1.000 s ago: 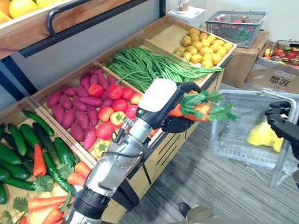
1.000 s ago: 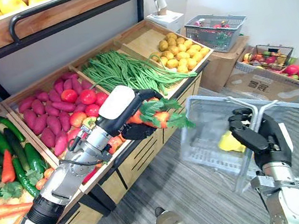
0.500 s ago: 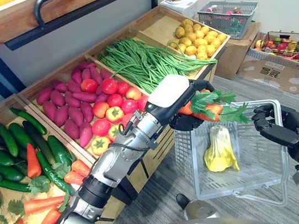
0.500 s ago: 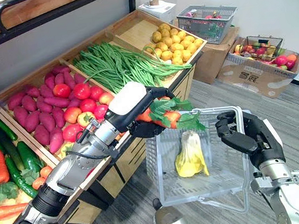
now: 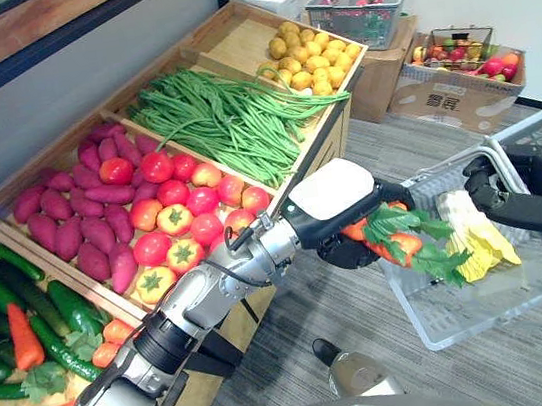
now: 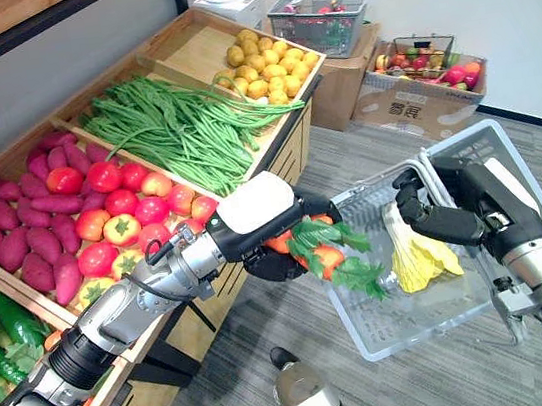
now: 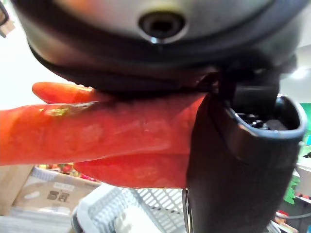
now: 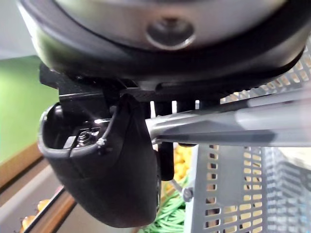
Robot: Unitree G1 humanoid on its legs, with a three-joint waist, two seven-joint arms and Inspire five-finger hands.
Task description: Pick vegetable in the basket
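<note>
Lower than 0.5 s ago: bunch of orange carrots w/ green tops (image 5: 398,244), tops now at mouth of clear grey plastic mesh basket (image 5: 488,309). Left eye view: left hand (image 5: 350,248) grips carrots by basket's rim; yellow-green leafy veg (image 5: 475,235) lies inside basket; right hand (image 5: 513,201) curled on opposite side. Left wrist view: thumb pins carrots, basket beyond. Right wrist view: fingers wrapped round basket's grey handle bar (image 8: 233,121).

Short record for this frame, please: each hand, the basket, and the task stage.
left hand: shut on carrots, held at the basket's rim
right hand: shut on the handle of the basket
basket contents: one yellow leafy vegetable
stage: carrots not yet released
</note>
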